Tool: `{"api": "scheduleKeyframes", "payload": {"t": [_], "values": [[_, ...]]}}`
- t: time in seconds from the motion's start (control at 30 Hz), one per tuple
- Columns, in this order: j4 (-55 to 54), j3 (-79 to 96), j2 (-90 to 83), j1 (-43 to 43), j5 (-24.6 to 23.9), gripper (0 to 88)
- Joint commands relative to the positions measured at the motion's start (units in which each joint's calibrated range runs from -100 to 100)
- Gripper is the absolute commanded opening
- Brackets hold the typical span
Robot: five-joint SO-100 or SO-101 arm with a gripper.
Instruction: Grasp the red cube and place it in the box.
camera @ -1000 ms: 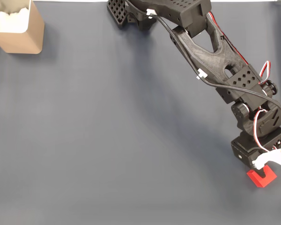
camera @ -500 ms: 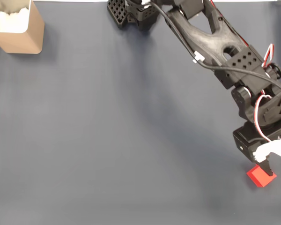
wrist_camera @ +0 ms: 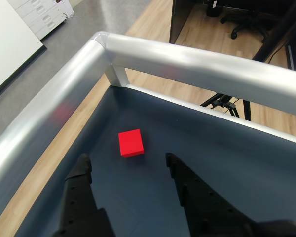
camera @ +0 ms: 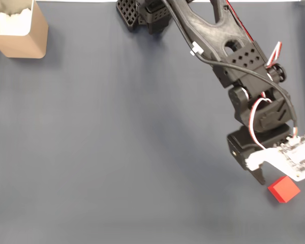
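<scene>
Nothing is grasped yet. The small bright red cube (wrist_camera: 130,143) lies on the dark blue-grey mat (camera: 117,152) near its lower right corner in the fixed view. The black two-finger gripper (wrist_camera: 128,165) hovers just short of it, fingers spread apart and empty. The tan cardboard box (camera: 21,35), far off at top left, holds something white; pickup, carry and drop all remain

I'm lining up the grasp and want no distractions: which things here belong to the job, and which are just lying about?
Job:
- red cube, free on the mat, ahead of the open jaws
- box, far top-left corner in the fixed view
- gripper

Lying about:
- metal rail round the table edge
- chair and drawer unit on the floor beyond
</scene>
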Motion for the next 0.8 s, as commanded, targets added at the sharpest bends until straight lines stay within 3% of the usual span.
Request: {"api": "scheduleKeyframes", "payload": {"t": [0.0,0.77], "values": [[-1.0,1.3,-6.7,1.2,0.6,35.8],[-8.2,4.4,-3.6,0.6,4.6,41.5]]}}
